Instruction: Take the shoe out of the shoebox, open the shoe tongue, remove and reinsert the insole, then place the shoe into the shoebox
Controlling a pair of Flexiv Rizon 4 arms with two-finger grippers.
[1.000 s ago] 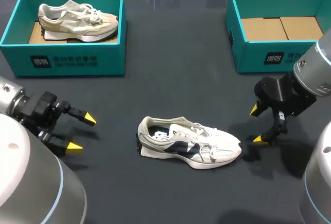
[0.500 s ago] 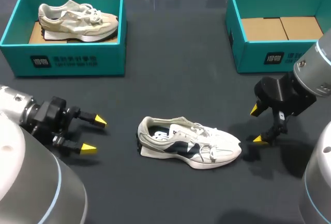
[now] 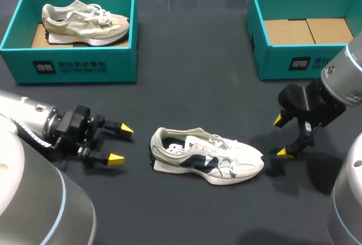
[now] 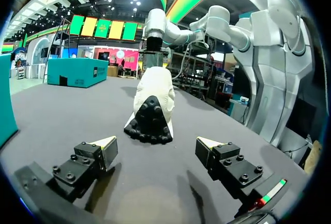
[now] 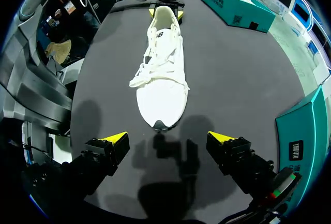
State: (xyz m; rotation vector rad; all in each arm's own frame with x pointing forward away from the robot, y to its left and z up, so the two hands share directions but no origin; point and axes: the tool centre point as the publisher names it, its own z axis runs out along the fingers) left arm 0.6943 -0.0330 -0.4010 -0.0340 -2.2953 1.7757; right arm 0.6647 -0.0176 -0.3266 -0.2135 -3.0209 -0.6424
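Firstly, the dark surface (image 3: 192, 69) is topped at its far corners by a left shoebox (image 3: 73, 67), in which a beige shoe (image 3: 85, 23) is laid, and a right shoebox (image 3: 294, 61). A white shoe (image 3: 206, 155) is set on its sole near the middle. The left pincer (image 3: 121, 144) is held wide open and empty near its heel, the right pincer (image 3: 281, 137) likewise near its toe.

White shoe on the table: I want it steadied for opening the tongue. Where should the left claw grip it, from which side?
Probably the heel of the shoe, from the heel end. It stands on its sole with the narrow heel facing the left claw, whose open fingers straddle that line; the laces stay free.
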